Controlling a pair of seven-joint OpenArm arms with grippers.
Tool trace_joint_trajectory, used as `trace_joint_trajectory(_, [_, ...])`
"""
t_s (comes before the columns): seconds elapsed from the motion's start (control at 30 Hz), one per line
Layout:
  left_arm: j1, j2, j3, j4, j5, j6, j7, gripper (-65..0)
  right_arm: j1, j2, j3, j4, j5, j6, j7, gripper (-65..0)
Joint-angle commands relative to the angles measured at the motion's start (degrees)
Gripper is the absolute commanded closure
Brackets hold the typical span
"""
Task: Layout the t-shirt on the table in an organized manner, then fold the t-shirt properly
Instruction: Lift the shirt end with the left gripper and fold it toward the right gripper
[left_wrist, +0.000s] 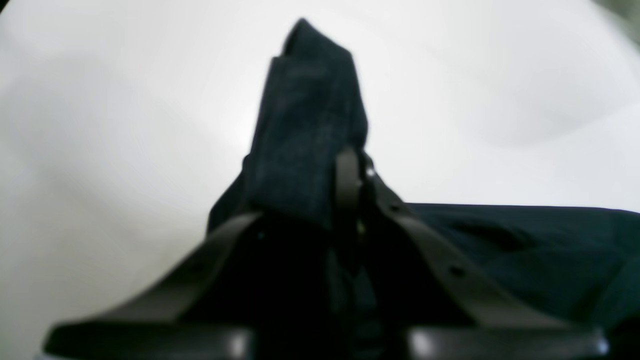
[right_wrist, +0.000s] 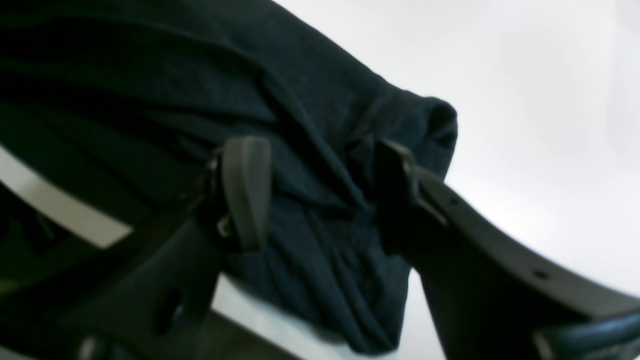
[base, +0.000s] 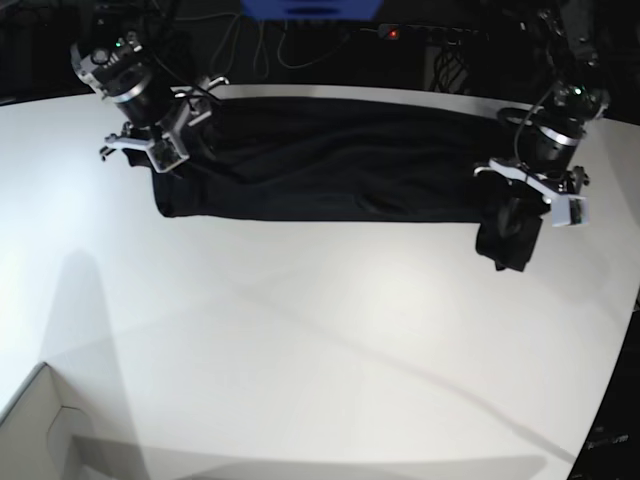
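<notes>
One wrinkly black t-shirt: left gripper pinches it, right gripper gapes

left pincer clamped (tight), right pincer spread

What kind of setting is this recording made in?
Probably a robotics lab bench rather than a home: a large bare white table, two arms with wrist cameras working a black t-shirt, and loose cables against a dark backdrop behind.
</notes>
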Motion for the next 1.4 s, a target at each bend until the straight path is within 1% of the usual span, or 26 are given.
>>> trace_joint_trajectory(0.0, [0.8,-0.1,1.5,1.6,-0.6,-0.4,-1.0,0.0,0.1,0.2,0.2,0.9,0.7,-0.1,1.4,-33.1])
trace_joint_trajectory(0.03, [1.1,-0.1,2.8,2.1,-0.5,-0.4,-1.0,0.0,0.1,0.2,0.2,0.9,0.7,-0.1,1.4,-33.1])
trace_joint_trajectory(0.1, [2.0,0.2,5.9,3.2,2.3,-0.3,-1.0,0.0,0.1,0.2,0.2,0.9,0.7,-0.1,1.4,-33.0])
trace_joint_trajectory(0.23, [2.3,3.5,12.2,3.8,12.2,-0.3,-1.1,0.0,0.1,0.2,0.2,0.6,0.7,-0.1,1.4,-33.0])
trace_joint_trajectory(0.33, [2.0,6.4,14.5,3.8,18.9,-0.6,-1.2,0.0,0.1,0.2,0.2,0.6,0.7,-0.1,1.4,-33.0])
trace_joint_trajectory(0.4, [1.8,7.7,16.1,3.8,22.2,-0.6,-1.2,0.0,0.1,0.2,0.2,0.6,0.7,-0.1,1.4,-33.0])
trace_joint_trajectory(0.57, [1.0,7.9,22.4,4.1,26.8,-0.3,-1.2,0.0,0.1,0.2,0.2,0.6,0.7,-0.1,1.4,-33.0])
trace_joint_trajectory(0.7, [0.3,8.2,25.8,4.0,30.3,-0.3,-1.2,0.0,0.1,0.2,0.2,0.6,0.7,-0.1,1.4,-33.0])
trace_joint_trajectory(0.83, [-1.1,8.3,27.5,3.4,32.2,-0.2,-1.2,0.0,0.0,0.4,0.2,0.6,0.7,-0.1,1.4,-32.9])
trace_joint_trajectory(1.07, [-1.9,8.3,28.2,3.4,32.0,-0.2,-0.8,-0.1,-0.1,0.4,0.2,0.6,0.7,-0.1,1.4,-32.9])
trace_joint_trajectory(1.17, [-1.9,7.7,30.1,3.4,32.0,-0.2,-0.7,-0.2,-0.1,0.4,0.2,0.6,0.7,-0.1,1.4,-32.9])
trace_joint_trajectory(1.27, [-1.9,7.7,31.2,3.4,32.0,-0.5,-0.7,-3.1,-0.1,0.4,0.2,0.6,0.7,-0.1,1.4,-32.9])
trace_joint_trajectory(1.37, [-1.9,7.7,31.2,3.4,32.0,-0.7,-0.7,-8.3,-0.2,0.4,0.1,0.6,0.7,-0.1,1.4,-32.9])
